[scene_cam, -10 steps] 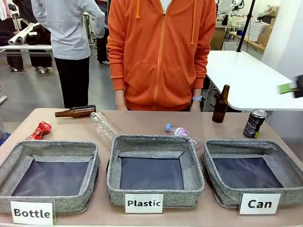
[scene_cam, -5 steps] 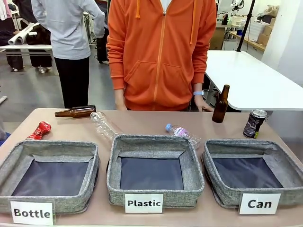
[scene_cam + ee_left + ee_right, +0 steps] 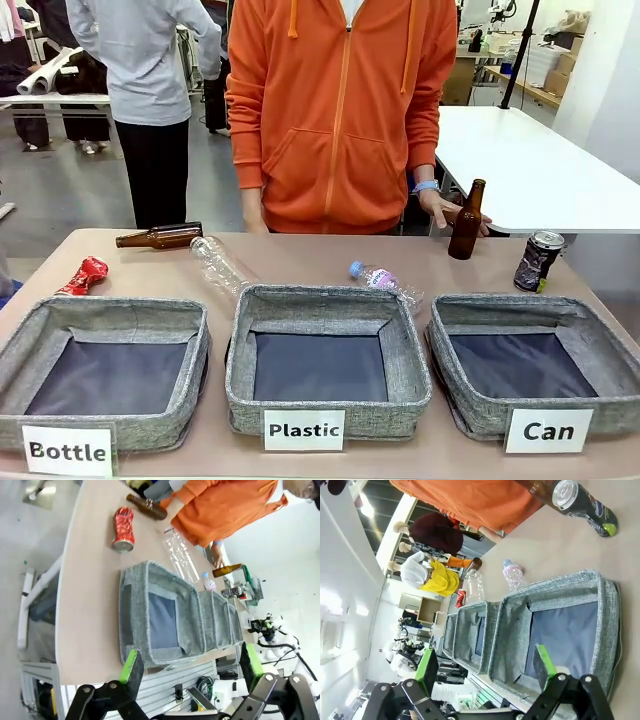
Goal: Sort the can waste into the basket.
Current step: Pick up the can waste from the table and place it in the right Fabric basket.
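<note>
In the front view, you are seeing the crushed red can (image 3: 84,275) lying at the surface's far left, well apart from the Can basket (image 3: 520,306). The dark can (image 3: 538,261) is standing just behind that basket, probably the easier first pick. In the left wrist view, your left hand (image 3: 190,661) is hanging wide open and empty, facing the red can (image 3: 122,527). In the right wrist view, your right hand (image 3: 485,664) is gaping empty near the basket (image 3: 560,585), looking toward the dark can (image 3: 582,502).
</note>
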Controlling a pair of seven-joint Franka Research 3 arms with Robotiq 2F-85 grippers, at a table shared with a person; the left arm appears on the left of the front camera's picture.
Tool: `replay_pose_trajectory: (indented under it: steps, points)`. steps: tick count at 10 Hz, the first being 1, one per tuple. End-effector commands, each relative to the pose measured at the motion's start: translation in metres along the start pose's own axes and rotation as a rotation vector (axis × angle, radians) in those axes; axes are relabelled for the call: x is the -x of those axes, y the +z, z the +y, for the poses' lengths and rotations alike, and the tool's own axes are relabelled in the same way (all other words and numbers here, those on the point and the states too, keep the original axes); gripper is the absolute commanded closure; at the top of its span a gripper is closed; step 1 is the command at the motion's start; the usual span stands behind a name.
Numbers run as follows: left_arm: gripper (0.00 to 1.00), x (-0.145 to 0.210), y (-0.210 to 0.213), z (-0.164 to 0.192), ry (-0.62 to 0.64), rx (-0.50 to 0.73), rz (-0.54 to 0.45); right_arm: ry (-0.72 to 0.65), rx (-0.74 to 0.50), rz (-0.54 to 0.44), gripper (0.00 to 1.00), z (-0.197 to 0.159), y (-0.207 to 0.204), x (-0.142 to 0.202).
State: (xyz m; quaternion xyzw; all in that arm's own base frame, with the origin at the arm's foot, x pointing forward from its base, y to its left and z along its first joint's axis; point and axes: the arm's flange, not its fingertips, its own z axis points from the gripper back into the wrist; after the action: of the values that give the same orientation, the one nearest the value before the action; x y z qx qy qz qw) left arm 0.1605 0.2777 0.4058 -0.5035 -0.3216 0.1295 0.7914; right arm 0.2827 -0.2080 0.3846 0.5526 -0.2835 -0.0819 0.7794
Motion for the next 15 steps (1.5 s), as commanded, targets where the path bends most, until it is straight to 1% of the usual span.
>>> replay_pose_trajectory:
  steps: [1, 5, 6, 7, 8, 9, 10, 11, 13, 14, 15]
  points:
    - [0.00, 0.005, 0.007, -0.016, -0.022, 0.000, -0.022, 0.030, 0.002, -0.012, 0.00, 0.004, 0.004, 0.000]
    - [0.00, 0.005, 0.007, -0.016, -0.022, 0.000, -0.022, 0.030, 0.002, -0.012, 0.00, 0.004, 0.004, 0.000]
    - [0.00, 0.003, 0.011, -0.017, -0.005, -0.010, -0.022, 0.030, 0.002, -0.012, 0.00, 0.004, 0.004, 0.000]
    - [0.00, -0.005, 0.002, -0.034, -0.109, -0.052, 0.075, 0.030, 0.002, -0.012, 0.00, 0.004, 0.004, 0.000]
    - [0.00, -0.033, -0.014, -0.051, -0.119, -0.139, 0.139, 0.030, 0.002, -0.012, 0.00, 0.004, 0.004, 0.000]
    - [0.00, -0.064, -0.032, -0.064, -0.157, -0.195, 0.221, 0.030, 0.002, -0.012, 0.00, 0.004, 0.004, 0.000]
    - [0.00, -0.094, -0.053, -0.075, -0.205, -0.223, 0.307, 0.030, 0.002, -0.012, 0.00, 0.004, 0.004, 0.000]
    - [0.00, -0.120, -0.079, -0.082, -0.229, -0.255, 0.366, 0.030, 0.002, -0.012, 0.00, 0.004, 0.004, 0.000]
    - [0.00, -0.160, -0.135, -0.095, -0.239, -0.333, 0.475, 0.030, 0.002, -0.012, 0.00, 0.004, 0.004, 0.000]
    - [0.00, -0.169, -0.151, -0.096, -0.235, -0.369, 0.505, 0.030, 0.002, -0.012, 0.00, 0.004, 0.004, 0.000]
    - [0.00, -0.178, -0.176, -0.098, -0.254, -0.417, 0.536, 0.030, 0.002, -0.012, 0.00, 0.004, 0.004, 0.000]
